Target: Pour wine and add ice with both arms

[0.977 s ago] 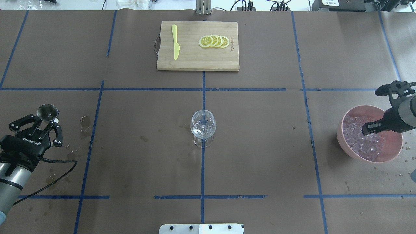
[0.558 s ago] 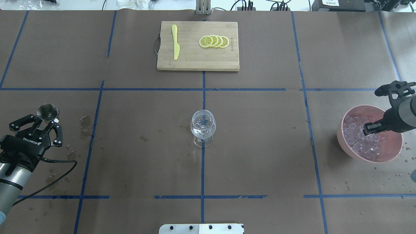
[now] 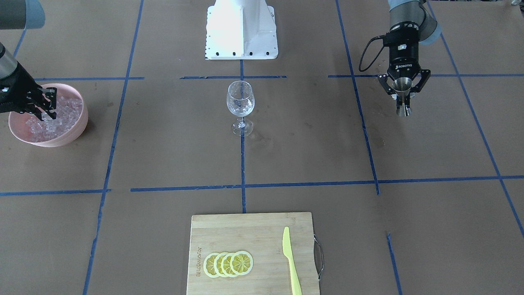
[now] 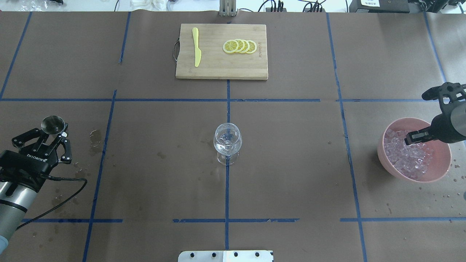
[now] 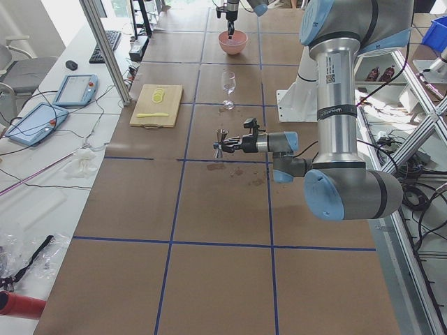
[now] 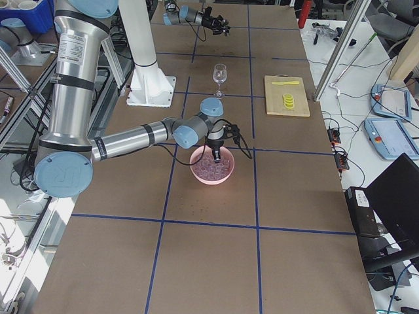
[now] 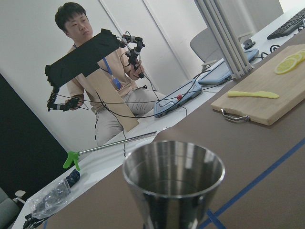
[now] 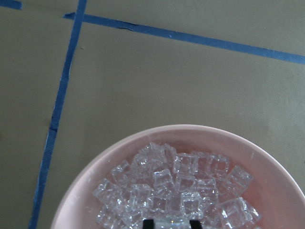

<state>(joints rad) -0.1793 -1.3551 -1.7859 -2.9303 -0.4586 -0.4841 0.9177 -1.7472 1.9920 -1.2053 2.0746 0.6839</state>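
Two pincers: left pincer (image 3: pixel 403 97) pinches an upright steel jigger (image 3: pixel 403 84); right pincer (image 4: pixel 408 139) hangs over ice (image 4: pixel 407 160) in a pink bowl (image 4: pixel 379 154), its grip I cannot tell.

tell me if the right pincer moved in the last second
Yes, slightly: in the overhead view the right pincer shifted toward the pink bowl's far rim.

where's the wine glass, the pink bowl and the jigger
wine glass (image 4: pixel 227 140), overhead view, on its bowl
pink bowl (image 3: pixel 70 138), front-facing view, on its outer wall
jigger (image 4: pixel 53 124), overhead view, inside its upper cup
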